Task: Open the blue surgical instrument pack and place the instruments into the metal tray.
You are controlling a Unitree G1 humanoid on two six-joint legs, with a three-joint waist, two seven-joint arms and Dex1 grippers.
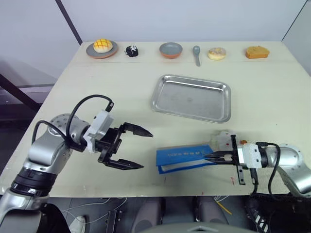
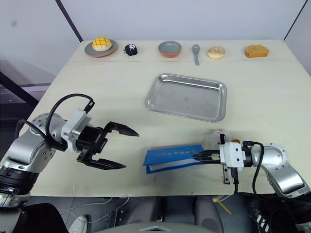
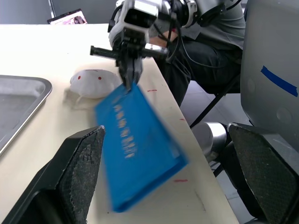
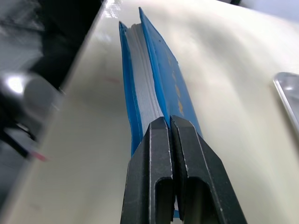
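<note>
We see the metal tray bare on the counter | blue surgical instrument pack lies nearer us than the tray, top flap pinched by our right pincer | left pincer spread wide, just beside the pack, apart.

Bare tabletop between the pack and the metal tray — white toy figure beside the pack's right end.
</note>
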